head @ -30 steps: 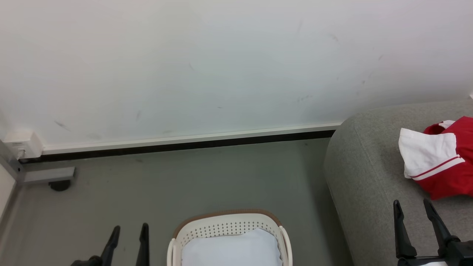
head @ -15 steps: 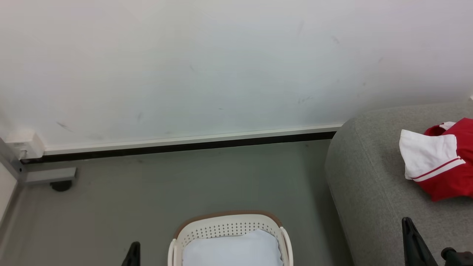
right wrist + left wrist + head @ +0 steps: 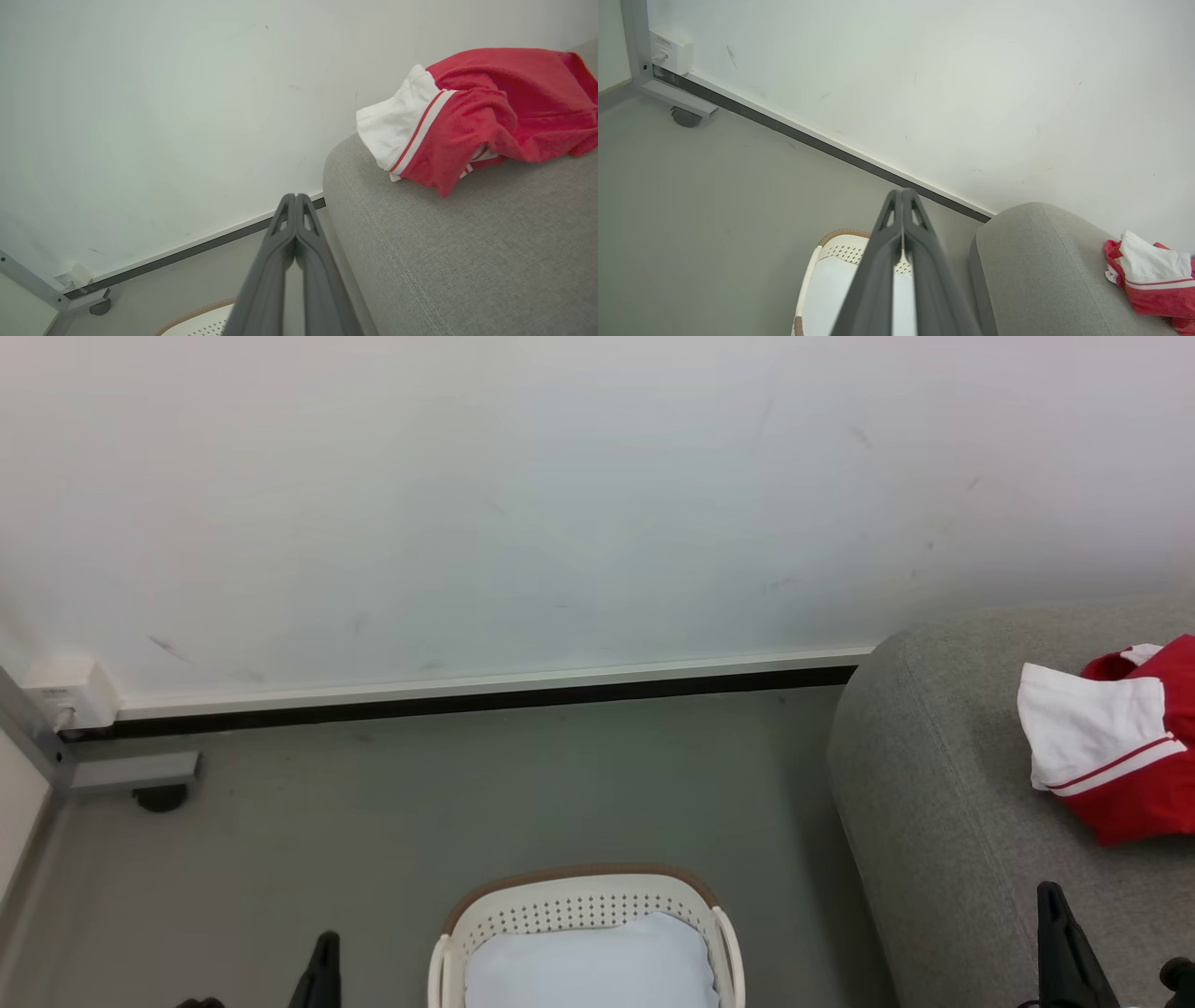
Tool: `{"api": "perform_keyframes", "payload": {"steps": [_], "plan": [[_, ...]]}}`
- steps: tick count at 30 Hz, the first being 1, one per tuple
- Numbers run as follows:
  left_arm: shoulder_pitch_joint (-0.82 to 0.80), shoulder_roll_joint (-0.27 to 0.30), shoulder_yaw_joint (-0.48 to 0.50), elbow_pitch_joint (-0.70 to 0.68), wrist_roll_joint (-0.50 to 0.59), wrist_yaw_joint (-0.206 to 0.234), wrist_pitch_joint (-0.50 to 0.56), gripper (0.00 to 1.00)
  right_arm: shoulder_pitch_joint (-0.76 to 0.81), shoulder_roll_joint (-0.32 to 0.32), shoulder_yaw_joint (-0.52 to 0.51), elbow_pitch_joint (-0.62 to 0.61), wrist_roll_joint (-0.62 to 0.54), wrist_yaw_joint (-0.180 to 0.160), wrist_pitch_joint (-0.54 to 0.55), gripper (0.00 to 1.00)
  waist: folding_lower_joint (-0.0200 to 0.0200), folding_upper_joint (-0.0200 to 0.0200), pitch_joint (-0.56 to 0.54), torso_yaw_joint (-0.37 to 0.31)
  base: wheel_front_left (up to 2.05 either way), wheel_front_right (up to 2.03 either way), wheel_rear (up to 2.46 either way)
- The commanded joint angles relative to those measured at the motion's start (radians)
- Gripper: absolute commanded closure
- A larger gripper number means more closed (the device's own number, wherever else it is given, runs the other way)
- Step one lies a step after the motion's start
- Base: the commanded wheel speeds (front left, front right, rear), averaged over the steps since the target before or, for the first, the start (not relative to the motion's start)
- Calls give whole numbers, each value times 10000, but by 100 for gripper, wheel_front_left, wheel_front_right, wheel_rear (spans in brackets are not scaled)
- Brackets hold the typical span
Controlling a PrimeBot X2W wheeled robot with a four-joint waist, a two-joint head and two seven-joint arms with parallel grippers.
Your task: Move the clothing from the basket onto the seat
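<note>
The red clothing (image 3: 1134, 751) with a white sleeve lies crumpled on the grey seat (image 3: 943, 821) at the right; it shows too in the left wrist view (image 3: 1153, 280) and the right wrist view (image 3: 486, 116). The cream basket (image 3: 579, 905) with a brown rim stands on the floor at the bottom centre, with a pale bluish-white pad (image 3: 588, 966) inside. My left gripper (image 3: 902, 192) is shut and empty, above the floor left of the basket (image 3: 845, 242). My right gripper (image 3: 295, 197) is shut and empty, at the seat's (image 3: 467, 252) near left edge. Both dark tips (image 3: 325, 947) (image 3: 1050, 901) peek up from the bottom edge.
A white wall with a dark skirting strip (image 3: 467, 700) runs behind the grey floor (image 3: 467, 803). A white socket box (image 3: 70, 695) and a grey bracket with a dark foot (image 3: 154, 784) sit in the left corner.
Both grippers have shut from open and dropped toward the bottom edge of the head view. The clothing stays on the seat. The picture has shifted slightly.
</note>
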Motion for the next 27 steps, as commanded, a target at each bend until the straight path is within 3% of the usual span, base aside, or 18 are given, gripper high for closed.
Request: {"api": "perform_keyframes", "payload": {"steps": [1, 27], "plan": [[-307, 16, 125, -94, -460, -66, 104, 100, -317, -85, -47, -179, 499, -4, 97, 100, 1, -1, 8, 12, 0, 0, 0], [-852, -170, 739, 90, -3778, -407, 1070, 100, -589, -134, -197, -241, 4316, -8, 1063, 100, 1, -1, 117, 187, 0, 0, 0]]}}
